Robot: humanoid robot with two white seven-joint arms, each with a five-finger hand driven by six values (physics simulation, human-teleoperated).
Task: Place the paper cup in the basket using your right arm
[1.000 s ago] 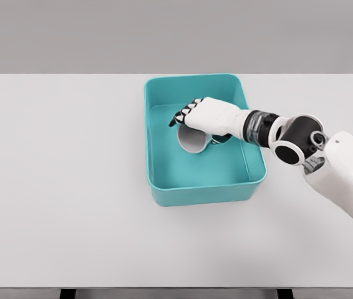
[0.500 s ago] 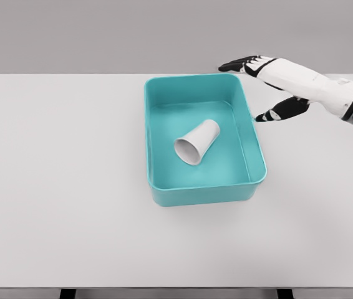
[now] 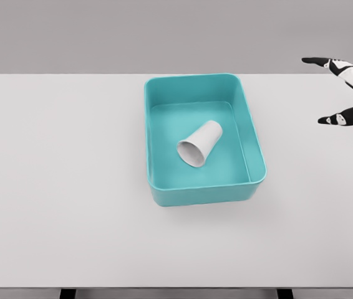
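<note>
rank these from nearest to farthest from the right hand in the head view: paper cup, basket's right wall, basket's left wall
The right hand shows at the right edge, fingers spread.
1. The basket's right wall, the teal side facing the hand.
2. The paper cup, lying on its side inside the basket.
3. The basket's left wall, the far side.

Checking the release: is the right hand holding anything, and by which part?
Nothing: the right hand is open, apart from the paper cup lying in the basket.
</note>
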